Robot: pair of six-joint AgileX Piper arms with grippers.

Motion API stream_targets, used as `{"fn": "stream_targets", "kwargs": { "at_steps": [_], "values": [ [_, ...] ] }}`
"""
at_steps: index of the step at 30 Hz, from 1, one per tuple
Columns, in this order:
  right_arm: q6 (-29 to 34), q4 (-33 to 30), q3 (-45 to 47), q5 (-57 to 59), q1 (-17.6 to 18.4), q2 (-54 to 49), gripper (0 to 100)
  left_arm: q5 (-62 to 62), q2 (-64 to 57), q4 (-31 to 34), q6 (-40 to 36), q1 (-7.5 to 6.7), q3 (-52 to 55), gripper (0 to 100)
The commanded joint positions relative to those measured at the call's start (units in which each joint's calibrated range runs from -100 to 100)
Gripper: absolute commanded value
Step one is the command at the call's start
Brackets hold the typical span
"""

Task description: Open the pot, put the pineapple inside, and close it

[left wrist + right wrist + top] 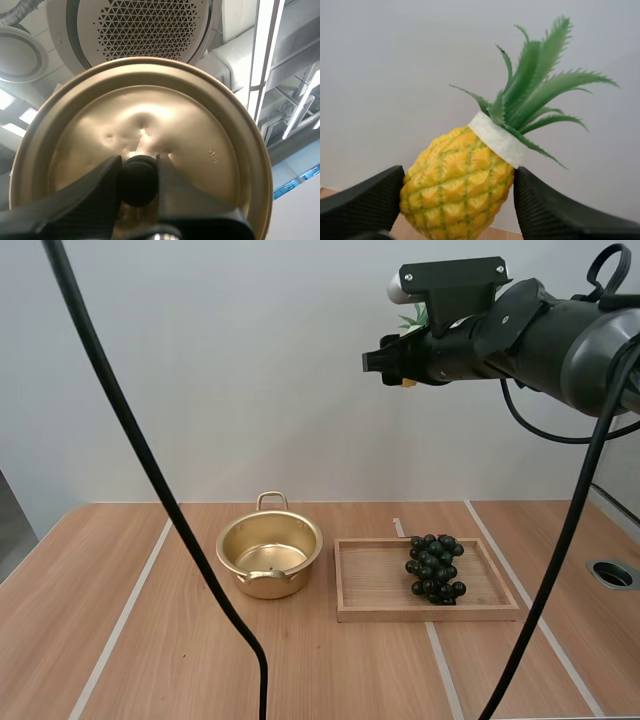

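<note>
Item one: pot (pixel 270 552), brass-coloured, two handles, standing uncovered on the counter (pixel 90 580) just left of the tray, mouth up and nothing inside, so it is ready to receive. Item two: lid (pixel 200 140), same metal, held off the pot by the left end effector (pixel 139 172), whose fingers pinch the black knob (pixel 139 181) from both sides; held away like this, it leaves the pot's mouth free for loading. Item three: pineapple (pixel 457 187), yellow body, green crown with a white band at its base, clamped across the body between the two fingers of the right end effector (pixel 385 362), high in the air above the counter and off to the pot's right, crown pointing away from the wrist. The grip on the body rather than the leaves looks chosen for a firm hold during transport. Item four: wooden tray (pixel 370 585), shallow, beside the pot. Item five: grapes (pixel 434 568), dark bunch, lying in the tray's right half, apart from the task. Status, as judged: opening done; the pineapple must be lowered into the pot, then the lid replaced.
</note>
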Motion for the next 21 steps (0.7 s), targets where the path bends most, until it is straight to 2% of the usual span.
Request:
{"fn": "stream_targets", "kwargs": {
  "at_steps": [1, 7, 10, 21],
  "values": [
    [0.07, 1.13, -0.52, -5.76, -0.59, -0.68, 0, -1.05, -0.36, 0.2, -0.1, -0.01, -0.1, 0],
    [0.07, 6.21, -0.52, -15.04, -1.92, -1.03, 0, -0.48, -0.37, 0.2, -0.1, -0.01, -0.1, 0],
    [0.07, 6.75, -0.52, -18.14, -2.36, -1.69, 0, -0.52, -0.37, 0.2, -0.1, -0.01, -0.1, 0],
    [0.07, 6.52, -0.52, -17.94, -2.36, -1.83, 0, -0.52, -0.37, 0.2, -0.1, -0.01, -0.1, 0]
  ]
}}
